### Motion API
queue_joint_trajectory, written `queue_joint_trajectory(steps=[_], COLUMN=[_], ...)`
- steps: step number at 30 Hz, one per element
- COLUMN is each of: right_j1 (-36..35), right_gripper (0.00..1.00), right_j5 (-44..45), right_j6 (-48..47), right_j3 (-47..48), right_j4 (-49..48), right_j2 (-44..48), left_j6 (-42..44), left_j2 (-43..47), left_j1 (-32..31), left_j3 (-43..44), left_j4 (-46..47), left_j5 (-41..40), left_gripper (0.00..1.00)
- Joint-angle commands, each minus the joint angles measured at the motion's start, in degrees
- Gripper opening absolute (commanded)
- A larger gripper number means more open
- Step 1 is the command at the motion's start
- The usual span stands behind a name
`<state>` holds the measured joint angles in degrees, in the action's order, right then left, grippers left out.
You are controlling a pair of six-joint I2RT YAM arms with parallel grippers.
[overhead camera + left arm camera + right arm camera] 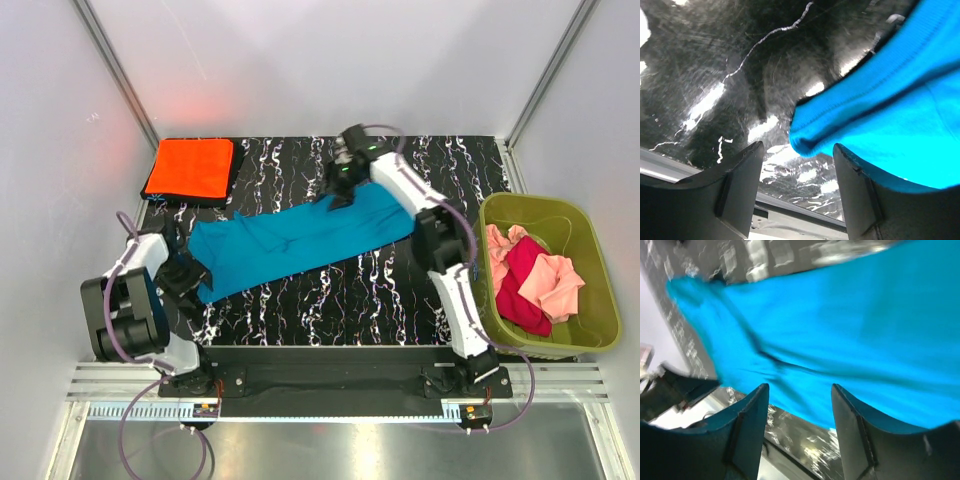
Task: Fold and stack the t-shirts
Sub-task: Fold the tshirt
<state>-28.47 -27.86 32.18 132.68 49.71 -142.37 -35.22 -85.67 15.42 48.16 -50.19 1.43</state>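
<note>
A teal-blue t-shirt (300, 240) lies folded into a long strip across the black marbled table (380, 290). My left gripper (188, 272) is open at the strip's near left corner; in the left wrist view the cloth's corner (880, 115) sits just ahead of my open fingers (740, 185). My right gripper (342, 190) is open over the strip's far edge, near its middle; the blue cloth (840, 325) fills the right wrist view beyond my fingers (747, 430). A folded bright orange t-shirt (190, 168) lies at the far left corner. Pink (555, 285) and magenta-red (522, 275) shirts lie in the bin.
An olive-green plastic bin (595, 270) stands at the right edge of the table. White enclosure walls surround the table. The arm bases and a metal rail (330, 385) run along the near edge.
</note>
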Motion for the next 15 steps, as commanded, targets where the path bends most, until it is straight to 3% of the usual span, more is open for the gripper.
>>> queue_joint_trajectory(steps=[1,5,8,15], right_j1=[9.5,13.5,14.7,19.5], right_gripper=[0.59,0.58,0.56,0.43], right_j5=[9.0,15.7,20.5,25.1], right_j6=[-4.9,-8.9,-11.0,-10.3], right_j3=[-6.0,-13.3,-15.2,-24.2], right_j4=[8.4,10.7,12.7,10.4], right_j2=[11.0,14.7,14.7,16.4], left_j6=[1.1,2.0,2.6,4.7], left_j2=[5.6,11.0,9.7,-5.6], left_j1=[-1.1,-7.2,-12.4,-20.8], left_j3=[3.3,7.6,11.2,19.2], left_j4=[-1.7,-1.8,1.1,3.6], left_j5=[0.0,-1.3,0.8,4.6], left_gripper=[0.63,0.63,0.63,0.57])
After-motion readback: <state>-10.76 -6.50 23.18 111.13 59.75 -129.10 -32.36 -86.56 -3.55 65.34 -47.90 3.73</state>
